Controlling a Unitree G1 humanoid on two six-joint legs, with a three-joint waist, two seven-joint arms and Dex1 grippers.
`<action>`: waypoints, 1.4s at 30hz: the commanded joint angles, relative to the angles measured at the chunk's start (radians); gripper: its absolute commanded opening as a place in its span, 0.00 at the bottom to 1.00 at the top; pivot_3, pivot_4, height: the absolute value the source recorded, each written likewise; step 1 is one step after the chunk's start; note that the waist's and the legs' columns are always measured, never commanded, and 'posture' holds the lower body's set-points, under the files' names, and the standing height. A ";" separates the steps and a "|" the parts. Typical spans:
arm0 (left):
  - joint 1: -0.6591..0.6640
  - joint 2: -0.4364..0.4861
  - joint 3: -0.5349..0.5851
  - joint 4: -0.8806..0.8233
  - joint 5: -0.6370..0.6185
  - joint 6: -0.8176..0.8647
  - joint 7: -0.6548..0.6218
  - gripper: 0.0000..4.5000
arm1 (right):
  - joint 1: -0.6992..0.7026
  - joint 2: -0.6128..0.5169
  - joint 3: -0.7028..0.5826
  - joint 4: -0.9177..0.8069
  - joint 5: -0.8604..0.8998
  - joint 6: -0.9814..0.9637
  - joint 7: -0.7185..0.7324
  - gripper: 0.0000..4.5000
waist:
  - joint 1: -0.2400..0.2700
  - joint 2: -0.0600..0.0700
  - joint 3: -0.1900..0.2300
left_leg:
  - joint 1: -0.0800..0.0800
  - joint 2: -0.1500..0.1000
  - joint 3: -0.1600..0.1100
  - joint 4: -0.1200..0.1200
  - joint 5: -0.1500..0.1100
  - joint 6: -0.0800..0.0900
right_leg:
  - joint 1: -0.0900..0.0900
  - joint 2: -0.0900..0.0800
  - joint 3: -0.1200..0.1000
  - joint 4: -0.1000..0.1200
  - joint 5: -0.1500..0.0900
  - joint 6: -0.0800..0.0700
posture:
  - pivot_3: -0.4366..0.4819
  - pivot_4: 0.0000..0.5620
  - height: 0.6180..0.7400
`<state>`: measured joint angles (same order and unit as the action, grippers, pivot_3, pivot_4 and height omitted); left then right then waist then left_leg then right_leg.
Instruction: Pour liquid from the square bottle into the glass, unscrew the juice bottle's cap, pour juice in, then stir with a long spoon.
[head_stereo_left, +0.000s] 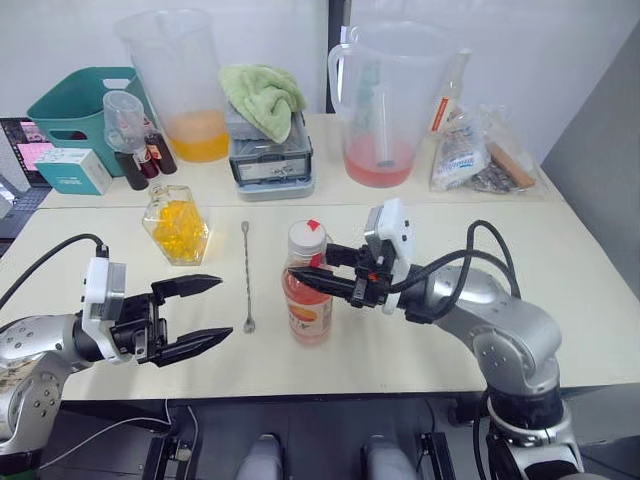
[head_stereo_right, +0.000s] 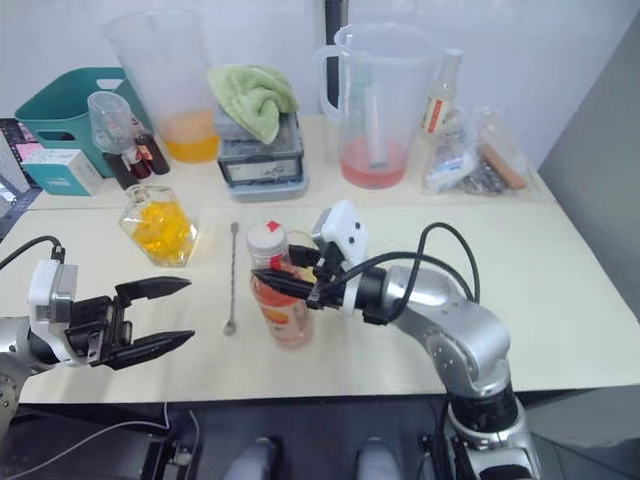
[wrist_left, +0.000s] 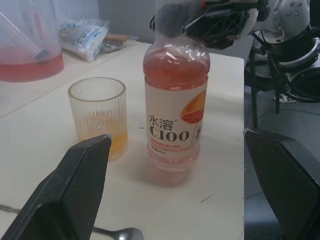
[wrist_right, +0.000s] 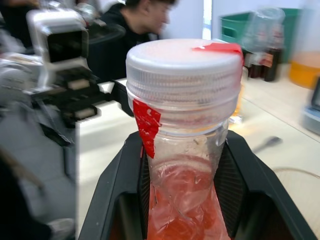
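R gripper (head_stereo_left: 322, 275) pinches the juice bottle (head_stereo_left: 308, 290) at the neck, just below the cap (head_stereo_left: 307, 236); bottle upright on table (head_stereo_left: 560, 290). L gripper (head_stereo_left: 205, 315) spread, empty, apart from the long spoon (head_stereo_left: 247, 276) lying ahead of its tips. The glass (wrist_left: 98, 116) just beside bottle.

My right gripper (head_stereo_left: 312, 272) sits in front of the juice bottle (head_stereo_left: 307, 290), so its neck is partly covered, and the glass (wrist_left: 98, 116) behind it is almost all hidden from my head. The bottle's top is a blur in my left wrist view. The long spoon (wrist_left: 112, 233) is cut off there, so just its bowl and part of its handle show.
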<state>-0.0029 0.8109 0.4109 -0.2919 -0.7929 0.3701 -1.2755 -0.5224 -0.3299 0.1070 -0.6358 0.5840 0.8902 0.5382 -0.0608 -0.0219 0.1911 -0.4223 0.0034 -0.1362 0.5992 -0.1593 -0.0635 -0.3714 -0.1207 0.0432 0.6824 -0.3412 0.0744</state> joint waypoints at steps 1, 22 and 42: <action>-0.021 0.010 0.000 0.008 -0.004 -0.020 -0.024 1.00 | 0.031 0.015 -0.006 -0.073 -0.049 -0.026 -0.104 0.28 | 0.001 0.000 0.000 | 0.000 0.000 0.000 0.000 0.000 0.000 | 0.000 0.000 0.000 0.000 0.000 0.000 | 0.48 0.27 1.00; -0.093 0.014 -0.040 0.073 0.038 -0.031 -0.057 1.00 | 0.058 -0.098 -0.031 0.018 0.053 -0.143 0.116 0.99 | -0.007 0.000 0.000 | 0.002 0.001 0.000 -0.001 0.000 0.000 | 0.001 0.001 0.000 0.000 0.000 0.000 | 0.48 0.27 1.00; -0.046 0.057 0.004 0.016 0.018 0.006 -0.043 1.00 | -0.341 -0.074 0.059 0.909 -0.023 -0.528 0.962 0.87 | -0.010 0.000 0.000 | 0.002 0.004 0.000 0.000 0.000 0.000 | 0.002 0.005 0.000 -0.001 0.000 -0.001 | 0.48 0.27 1.00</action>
<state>-0.0532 0.8487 0.3763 -0.2434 -0.7510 0.3755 -1.3204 -0.8494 -0.4100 0.1743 0.2536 0.5708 0.4017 1.4674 -0.0704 -0.0222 0.1909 -0.4201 0.0083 -0.1360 0.5990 -0.1593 -0.0635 -0.3697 -0.1155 0.0430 0.6819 -0.3408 0.0735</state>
